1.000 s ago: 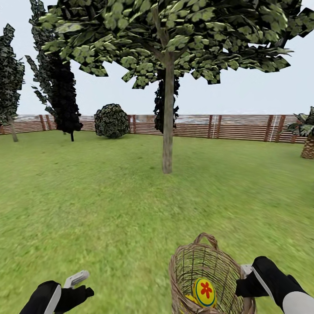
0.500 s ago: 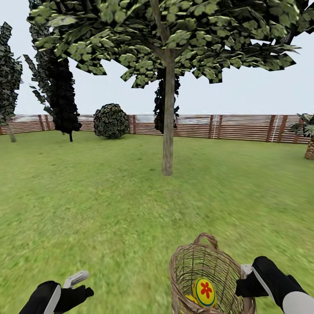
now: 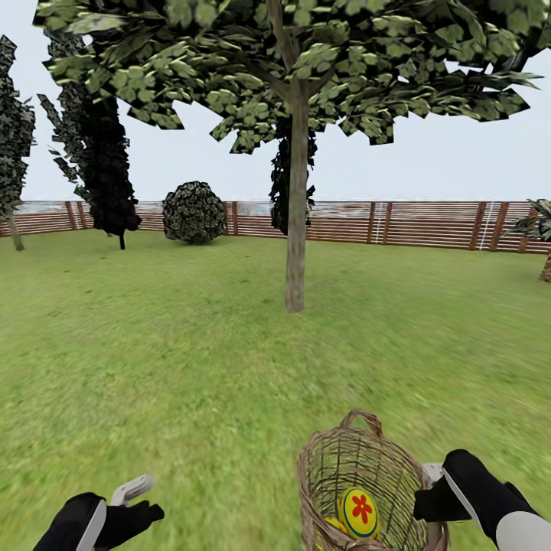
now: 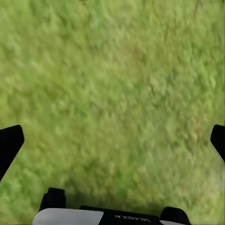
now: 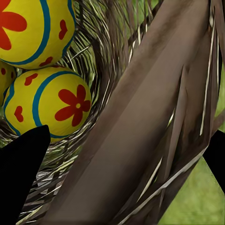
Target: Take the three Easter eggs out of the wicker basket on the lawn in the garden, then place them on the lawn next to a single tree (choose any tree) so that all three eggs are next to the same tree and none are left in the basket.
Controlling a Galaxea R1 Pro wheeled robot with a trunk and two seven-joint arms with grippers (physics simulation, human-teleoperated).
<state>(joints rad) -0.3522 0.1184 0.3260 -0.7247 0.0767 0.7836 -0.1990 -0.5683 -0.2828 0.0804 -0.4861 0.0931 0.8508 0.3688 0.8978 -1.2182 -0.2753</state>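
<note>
The wicker basket (image 3: 330,468) hangs low over the lawn (image 3: 191,367) at the bottom right of the head view. My right gripper (image 3: 430,499) is shut on its rim. Easter eggs (image 3: 359,512), yellow with red flowers, show inside. In the right wrist view the basket's rim (image 5: 140,131) runs between my black fingers (image 5: 21,173), and eggs (image 5: 56,105) (image 5: 33,28) lie in the bottom, a third (image 5: 3,77) at the edge. The tree (image 3: 295,229) stands straight ahead with a bare trunk. My left gripper (image 3: 141,496) is open over grass (image 4: 112,93), holding nothing.
A brown slatted fence (image 3: 428,223) closes the garden at the back. A round dark bush (image 3: 194,212) and dark narrow trees (image 3: 103,153) stand at the far left. A palm (image 3: 543,245) shows at the right edge. Open grass lies between me and the tree.
The whole view has shifted: the tree looms slightly larger and nearer, so the camera has moved forward. Basket and both grippers keep their places in the picture.
</note>
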